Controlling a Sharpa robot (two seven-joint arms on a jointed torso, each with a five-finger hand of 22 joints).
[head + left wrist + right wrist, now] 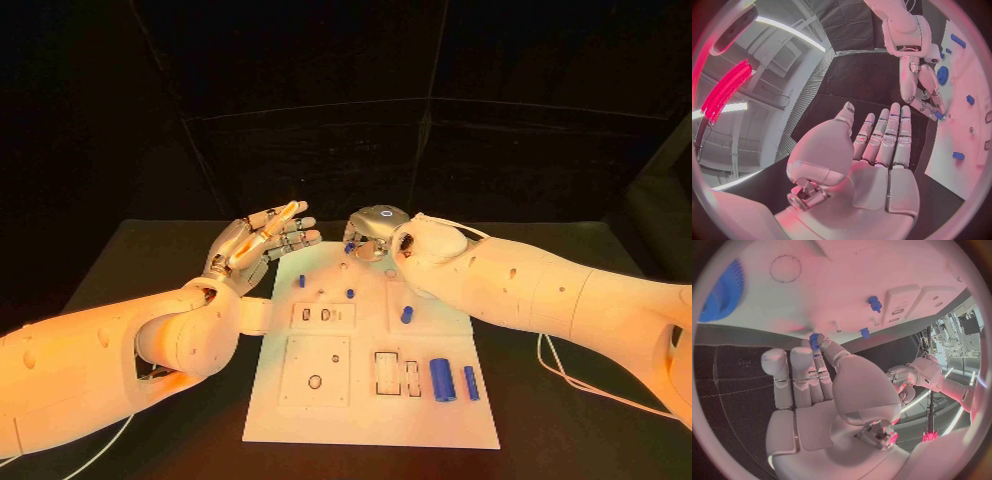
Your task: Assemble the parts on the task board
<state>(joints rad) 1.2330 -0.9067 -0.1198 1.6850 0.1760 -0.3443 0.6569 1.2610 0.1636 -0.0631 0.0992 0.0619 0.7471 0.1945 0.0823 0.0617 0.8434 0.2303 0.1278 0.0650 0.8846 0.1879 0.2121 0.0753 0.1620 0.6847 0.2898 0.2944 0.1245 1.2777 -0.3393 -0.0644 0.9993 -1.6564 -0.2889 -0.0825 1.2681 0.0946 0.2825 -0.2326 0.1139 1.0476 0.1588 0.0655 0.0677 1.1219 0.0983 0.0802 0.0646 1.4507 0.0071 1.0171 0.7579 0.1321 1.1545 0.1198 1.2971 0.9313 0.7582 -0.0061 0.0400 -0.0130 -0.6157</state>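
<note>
The white task board [368,405] lies in the middle of the black table. My right hand [372,232] is at the board's far edge and pinches a small blue toothed part [815,338] between thumb and a finger, just above the board [848,280]. The left wrist view shows that hand [920,85] with the blue part [940,115] at its fingertips. My left hand [264,240] is raised beside the board's far left corner, palm [879,150] flat, fingers straight and apart, holding nothing. A large blue gear [720,292] sits on the board near the right hand.
Two long blue cylinders [441,380] [470,382] lie at the board's near right, and a shorter one [407,314] lies further back. Small blue pegs [302,282] [351,294] stand at the far left. Raised white blocks with slots [322,315] sit mid-board.
</note>
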